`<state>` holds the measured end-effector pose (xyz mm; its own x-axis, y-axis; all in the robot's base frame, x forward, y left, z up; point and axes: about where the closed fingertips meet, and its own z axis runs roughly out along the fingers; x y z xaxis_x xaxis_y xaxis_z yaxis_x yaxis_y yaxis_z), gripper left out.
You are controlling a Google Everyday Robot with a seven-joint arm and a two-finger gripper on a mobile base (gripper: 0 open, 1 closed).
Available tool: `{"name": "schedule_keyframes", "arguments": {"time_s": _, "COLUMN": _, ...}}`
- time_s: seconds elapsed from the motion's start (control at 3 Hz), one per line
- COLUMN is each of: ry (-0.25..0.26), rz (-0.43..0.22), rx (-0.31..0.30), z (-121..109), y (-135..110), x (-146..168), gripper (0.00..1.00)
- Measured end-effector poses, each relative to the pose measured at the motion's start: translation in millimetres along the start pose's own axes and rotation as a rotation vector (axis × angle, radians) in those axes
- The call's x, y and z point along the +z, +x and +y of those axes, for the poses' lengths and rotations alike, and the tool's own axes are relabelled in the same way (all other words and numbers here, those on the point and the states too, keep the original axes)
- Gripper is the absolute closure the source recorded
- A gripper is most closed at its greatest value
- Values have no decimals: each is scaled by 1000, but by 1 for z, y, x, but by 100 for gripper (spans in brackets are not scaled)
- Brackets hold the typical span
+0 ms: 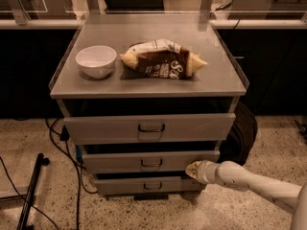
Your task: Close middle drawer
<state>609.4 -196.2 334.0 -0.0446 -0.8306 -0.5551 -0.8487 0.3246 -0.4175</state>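
The grey metal cabinet [144, 87] has three drawer fronts. The middle drawer [120, 162] has a long low grey front with a small dark handle [151, 164] at its centre; it stands slightly forward of the bottom drawer [115, 185]. The top drawer [105, 128] sticks out furthest, with a dark gap above it. My gripper [193, 169] comes in from the lower right on a white arm. Its tip rests against the right end of the middle drawer's front.
A white bowl [96, 61] and a brown and white snack bag [163, 58] lie on the cabinet top. Black cables [72, 176] trail on the speckled floor at the left, beside a dark stand leg [31, 190]. A dark wheel-like object [241, 133] stands at the cabinet's right.
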Motion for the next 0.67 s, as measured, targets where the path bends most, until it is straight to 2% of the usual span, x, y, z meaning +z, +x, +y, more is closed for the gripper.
{"name": "schedule_keyframes", "arguments": {"time_s": 0.67, "ry": 40, "rz": -27, "rx": 31, "z": -17, "y": -9, "x": -26, "gripper": 100}}
